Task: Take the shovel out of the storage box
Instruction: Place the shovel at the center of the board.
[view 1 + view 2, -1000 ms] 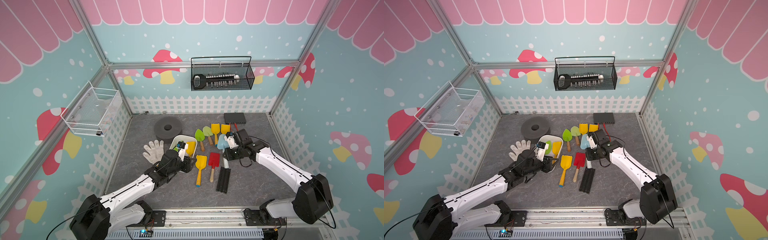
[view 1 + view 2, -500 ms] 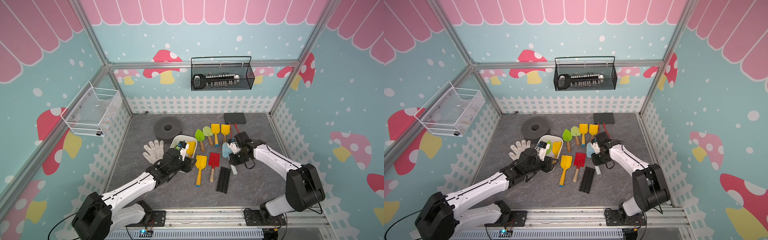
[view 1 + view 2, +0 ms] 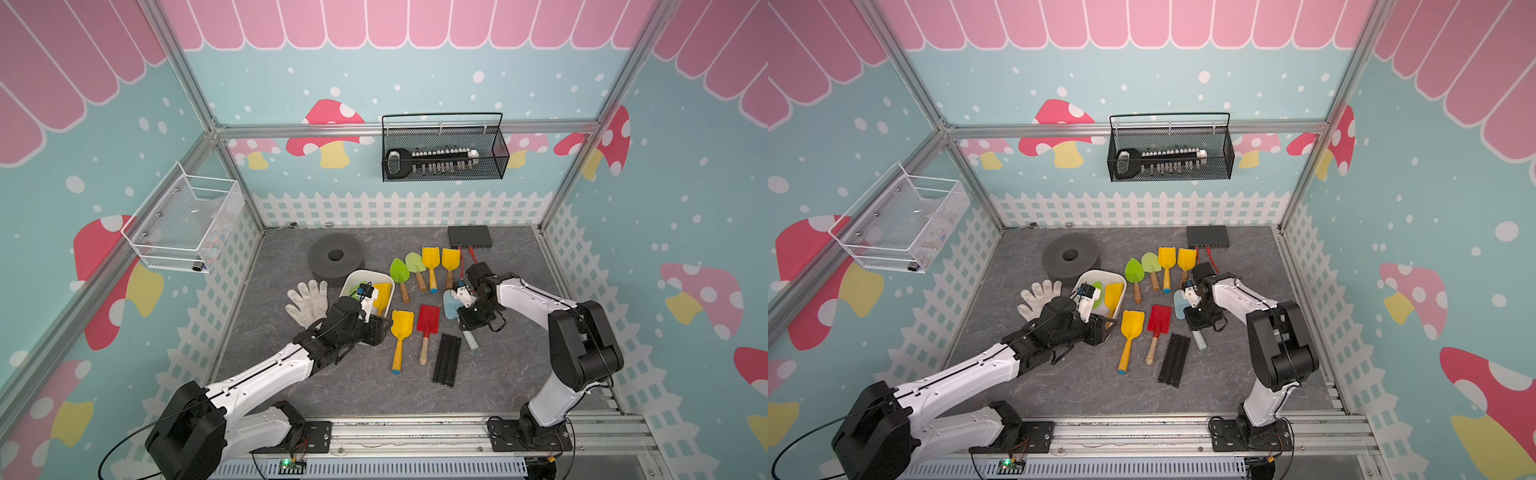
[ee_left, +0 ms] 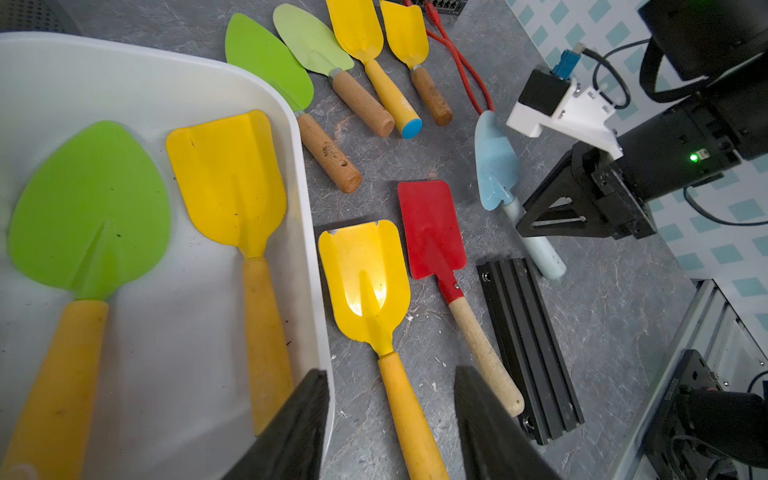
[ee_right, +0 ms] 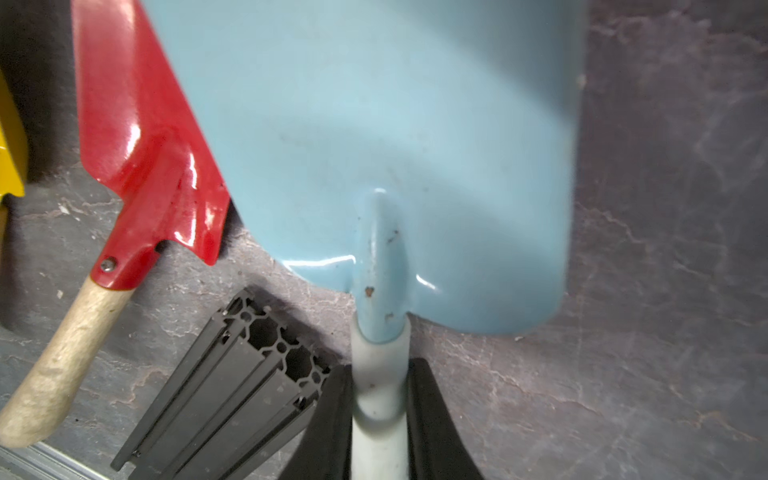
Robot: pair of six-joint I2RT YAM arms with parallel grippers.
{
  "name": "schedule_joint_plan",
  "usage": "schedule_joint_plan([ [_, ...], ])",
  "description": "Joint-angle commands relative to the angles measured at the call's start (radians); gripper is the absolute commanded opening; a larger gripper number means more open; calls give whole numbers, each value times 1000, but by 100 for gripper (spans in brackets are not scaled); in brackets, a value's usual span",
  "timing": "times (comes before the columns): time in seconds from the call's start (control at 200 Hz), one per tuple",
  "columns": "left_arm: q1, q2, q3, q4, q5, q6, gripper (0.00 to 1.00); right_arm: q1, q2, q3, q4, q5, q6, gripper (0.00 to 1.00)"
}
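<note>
Left tool (image 4: 388, 374) hangs half-open and empty at the storage box's (image 4: 307, 266) near end, the yellow shovel (image 4: 226, 183) inside lying off to the left, handle nearest it; the right tool (image 5: 380, 374), farther off, is clamped on a pale blue shovel (image 5: 374, 145) outside.

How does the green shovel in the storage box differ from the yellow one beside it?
The green shovel has a rounded, pointed blade; the yellow shovel has a squarish blade with raised sides. The green shovel's handle looks thicker than the yellow shovel's. Both lie inside the storage box.
</note>
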Motion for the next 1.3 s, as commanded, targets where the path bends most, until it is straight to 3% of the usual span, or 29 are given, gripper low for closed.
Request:
schedule_joint_plan([
  [0.0, 7, 10, 26, -9, 5, 0, 53, -8, 32, 32, -12, -29, -14, 8],
  [0.34, 8, 7, 24, -10, 6, -6, 53, -36, 74, 46, 3, -62, 42, 8],
  [0.545, 8, 5, 23, -9, 8, -7, 53, -38, 84, 44, 19, -90, 56, 22],
  [0.76, 8, 2, 21, -7, 6, -7, 53, -38, 69, 40, 21, -83, 56, 26],
  [0.941, 10, -3, 19, -11, 3, -8, 53, -38, 32, 30, 26, -70, 66, 45],
  [1.296, 13, -29, 8, -10, -30, -1, 55, -38, -185, 9, 35, -41, 99, 52],
])
